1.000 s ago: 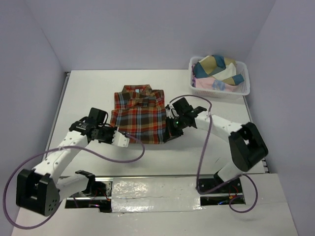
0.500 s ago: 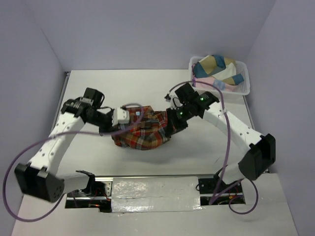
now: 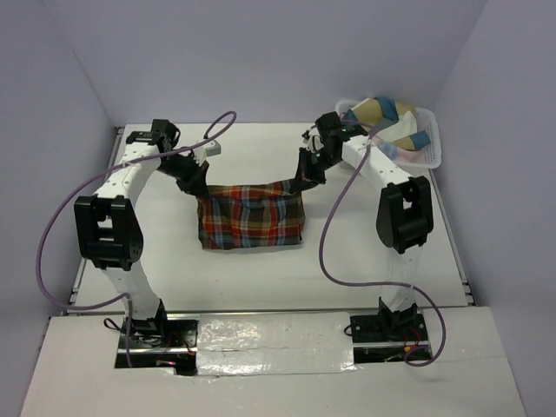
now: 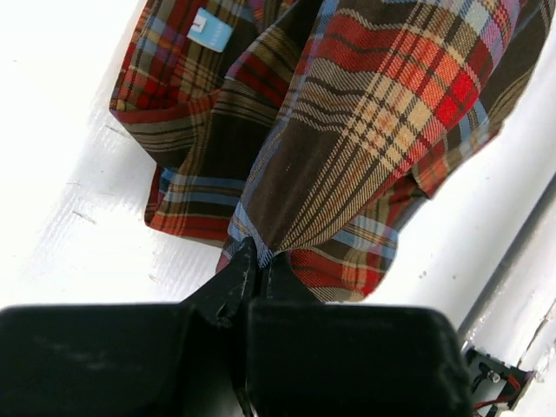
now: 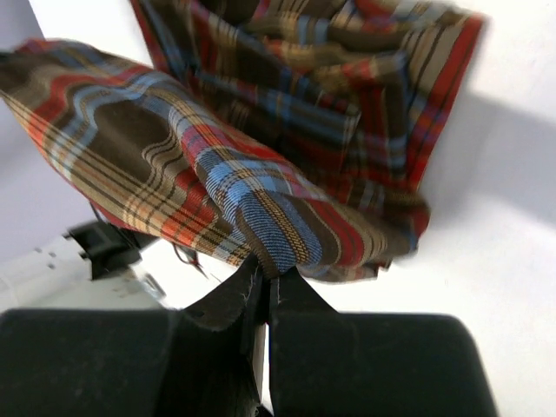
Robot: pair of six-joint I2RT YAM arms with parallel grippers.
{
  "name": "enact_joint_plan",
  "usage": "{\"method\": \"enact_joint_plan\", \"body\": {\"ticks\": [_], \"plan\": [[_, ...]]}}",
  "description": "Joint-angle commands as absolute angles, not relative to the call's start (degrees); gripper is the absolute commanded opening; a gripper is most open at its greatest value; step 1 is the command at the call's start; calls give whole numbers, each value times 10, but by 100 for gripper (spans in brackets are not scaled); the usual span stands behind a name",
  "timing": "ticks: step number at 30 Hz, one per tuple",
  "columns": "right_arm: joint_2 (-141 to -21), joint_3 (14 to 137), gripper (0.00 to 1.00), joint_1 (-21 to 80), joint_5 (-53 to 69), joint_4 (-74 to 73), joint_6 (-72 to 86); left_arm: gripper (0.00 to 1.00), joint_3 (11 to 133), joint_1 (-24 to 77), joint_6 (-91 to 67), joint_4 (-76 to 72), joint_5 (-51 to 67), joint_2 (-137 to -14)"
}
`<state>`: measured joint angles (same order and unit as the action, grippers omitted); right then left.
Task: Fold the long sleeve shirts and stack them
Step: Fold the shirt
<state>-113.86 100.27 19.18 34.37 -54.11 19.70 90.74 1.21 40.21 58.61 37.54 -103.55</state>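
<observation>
A plaid long sleeve shirt [image 3: 250,217] in red-orange, brown and blue hangs folded between my two grippers above the middle of the table. My left gripper [image 3: 199,182] is shut on its upper left corner. My right gripper [image 3: 298,182] is shut on its upper right corner. The shirt's lower edge rests on or just above the table. In the left wrist view the plaid cloth [image 4: 347,130] drops away from the shut left gripper [image 4: 257,259], a small blue label [image 4: 209,32] showing. In the right wrist view the cloth [image 5: 287,148] hangs from the shut right gripper [image 5: 266,276].
A white lattice basket [image 3: 427,153] holding folded clothes in tan, teal and pink stands at the back right corner. Purple cables [image 3: 221,123] loop from both arms. Grey walls close in the white table [image 3: 365,252] on three sides.
Both grippers have lifted the shirt's near edge off the table and carried it up and toward the back. The shirt, flat one second ago, now hangs between them.
</observation>
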Motion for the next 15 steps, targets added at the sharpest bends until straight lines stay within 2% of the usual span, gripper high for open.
{"method": "enact_joint_plan", "body": {"ticks": [1,2,6,7,9,10,11,15], "plan": [[-1158,1031,0,164,343,-503,224,1,925,3,372,566,343,-1062],[-1164,1031,0,155,345,-494,231,3,924,3,360,549,331,-1068],[-1200,1038,2,148,345,-458,258,22,925,2,329,504,302,-1105],[-1208,1039,4,147,345,-442,264,32,930,2,309,494,296,-1113],[-1228,1039,13,146,339,-411,286,38,944,2,279,468,282,-1136],[-1235,1039,20,145,338,-400,294,45,949,2,271,461,278,-1150],[-1242,1045,28,144,334,-389,304,47,954,2,261,445,266,-1157],[-1268,1078,42,145,305,-346,337,52,983,2,205,411,229,-1181]]}}
